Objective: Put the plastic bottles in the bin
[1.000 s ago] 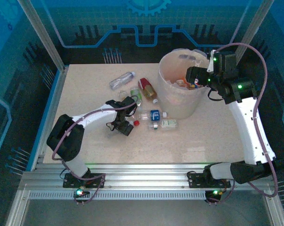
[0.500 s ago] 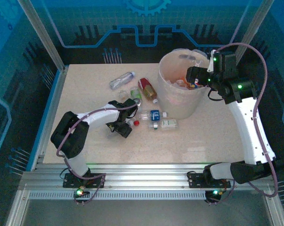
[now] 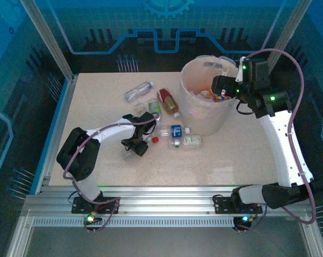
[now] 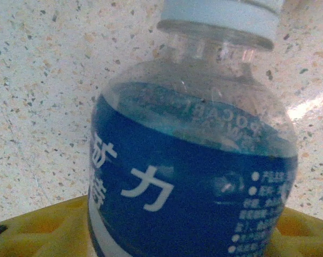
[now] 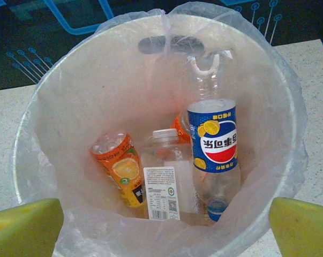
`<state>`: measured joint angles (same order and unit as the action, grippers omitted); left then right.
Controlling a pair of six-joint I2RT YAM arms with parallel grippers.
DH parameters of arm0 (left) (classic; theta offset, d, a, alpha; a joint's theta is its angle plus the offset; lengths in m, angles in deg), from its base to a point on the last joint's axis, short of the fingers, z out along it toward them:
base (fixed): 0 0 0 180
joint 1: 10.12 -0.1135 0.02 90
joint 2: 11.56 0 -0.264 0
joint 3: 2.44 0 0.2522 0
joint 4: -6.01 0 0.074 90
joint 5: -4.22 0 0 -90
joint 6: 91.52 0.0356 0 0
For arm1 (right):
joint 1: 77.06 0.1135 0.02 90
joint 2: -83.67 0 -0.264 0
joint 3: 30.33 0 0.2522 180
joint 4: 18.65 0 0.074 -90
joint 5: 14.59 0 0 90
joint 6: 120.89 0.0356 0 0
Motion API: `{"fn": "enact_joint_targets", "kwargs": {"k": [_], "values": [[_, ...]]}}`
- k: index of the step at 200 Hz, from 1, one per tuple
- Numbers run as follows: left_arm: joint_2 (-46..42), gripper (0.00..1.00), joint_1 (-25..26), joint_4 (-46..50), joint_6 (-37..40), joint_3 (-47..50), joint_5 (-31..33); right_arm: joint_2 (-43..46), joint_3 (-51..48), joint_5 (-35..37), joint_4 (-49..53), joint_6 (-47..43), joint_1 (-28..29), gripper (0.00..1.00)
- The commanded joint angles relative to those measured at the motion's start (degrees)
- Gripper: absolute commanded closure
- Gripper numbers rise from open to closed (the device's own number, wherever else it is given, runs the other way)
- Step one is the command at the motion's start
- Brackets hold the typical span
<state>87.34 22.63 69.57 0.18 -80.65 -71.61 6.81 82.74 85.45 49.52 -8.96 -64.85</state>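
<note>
Near half of the table [image 3: 204,166] lies open. Left fingers [image 4: 38,230] flank a blue-labelled bottle [image 4: 193,176], grip unclear; right fingers [image 5: 24,227] spread wide, empty, above the bin [image 3: 204,120].

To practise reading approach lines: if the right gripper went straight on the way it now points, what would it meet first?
The right gripper points into the open bin. The way looks free down to the clear white-capped bottle lying inside, which it would probably meet first, though depth is unclear.
</note>
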Motion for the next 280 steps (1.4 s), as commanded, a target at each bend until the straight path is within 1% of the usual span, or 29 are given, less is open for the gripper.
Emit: {"fn": "enact_joint_targets", "kwargs": {"k": [1,14,25,54,84,109,132,148,163,177,201,218,265,280], "values": [[-3.77,0.45,0.33,2.91,0.77,-0.06,-1.85,0.39,-0.25,0.22,-0.26,0.60,-0.50,0.00],[-5.39,0.45,0.78,3.26,0.51,-0.14,-2.25,0.68,-0.29,-0.58,-0.23,0.38,-0.49,0.00],[-7.11,0.49,0.97,3.42,0.23,-0.24,-2.68,1.03,-0.53,-1.20,-0.52,0.25,-0.51,0.00],[-12.00,0.52,1.62,3.46,-0.07,-0.41,-4.14,2.04,-1.61,-2.35,-1.50,0.20,-0.53,0.00],[-17.67,0.53,2.01,2.92,-0.55,-0.92,-5.22,3.07,-2.42,-5.10,-2.67,0.28,-0.48,0.00],[-23.56,0.53,2.03,-0.93,-1.65,-1.02,-7.54,3.91,-3.30,-9.42,-4.00,0.30,-0.52,0.00],[-28.53,0.54,2.04,-6.56,-3.43,-0.64,-11.89,4.43,-3.80,-14.63,-5.20,0.04,-0.42,0.00],[-31.78,0.54,2.00,-12.35,-4.91,0.38,-14.45,4.95,-4.66,-18.95,-6.73,-0.05,-0.30,0.00],[-34.61,0.53,2.00,-19.53,-6.97,2.19,-17.79,5.53,-6.04,-22.93,-8.78,0.25,0.00,0.00],[-36.39,0.53,2.01,-28.18,-9.69,4.22,-22.02,5.82,-7.35,-27.06,-11.21,0.61,0.57,0.00],[-36.89,0.53,1.98,-40.84,-13.96,6.16,-28.24,5.82,-8.82,-33.34,-15.11,0.38,3.07,0.00],[-35.67,0.53,2.00,-45.90,-15.59,5.55,-30.34,5.49,-8.84,-33.90,-16.54,-0.77,6.18,0.00],[-32.31,0.52,1.98,-53.39,-17.81,3.82,-34.57,2.37,-5.19,-32.15,-16.76,-4.62,13.37,0.00],[-31.60,0.52,2.00,-54.60,-18.42,3.54,-35.30,0.90,-3.41,-31.64,-16.28,-5.63,14.76,0.03]]}}
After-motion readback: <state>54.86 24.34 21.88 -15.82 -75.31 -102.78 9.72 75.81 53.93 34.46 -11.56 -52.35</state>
